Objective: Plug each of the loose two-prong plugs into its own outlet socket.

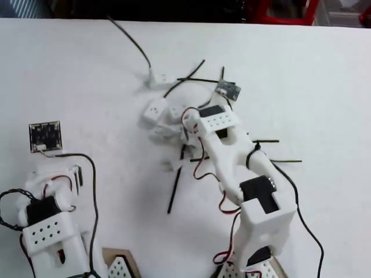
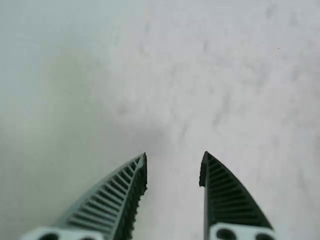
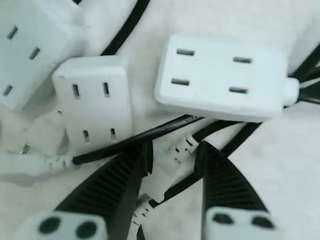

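L arm [image 1: 49, 231] sits well left of the outlet pile [image 1: 162, 119], nearer the front edge. L gripper [image 2: 173, 162]: jaws spread over bare white table [image 2: 225, 75]. Small black square board [image 1: 44, 136] at that arm's end is its wrist camera, also well left of the pile.

The pile = three white outlet blocks bunched mid-table, slots up. R wrist view shows one block [image 3: 30, 45], a second [image 3: 92, 100] just beside it, and a third, wider one [image 3: 225, 77] w/ four slots. All visible slots are bare. Black cords [image 1: 174, 188] criss-cross around and under the pile. One white outlet block lies just behind the pile, its cord running toward the far edge. A white plug lies loose just in front of it.

R gripper [image 3: 173, 155] hangs over the pile's front side, jaws spread. A black cord [image 3: 130, 137] and a white plug end [image 3: 182, 146] lie btw the tips; can't tell if they touch. R arm [image 1: 243, 174] stretches in from front-right of the pile. Small circuit board [image 1: 228, 88] just right of the pile is that arm's wrist camera.
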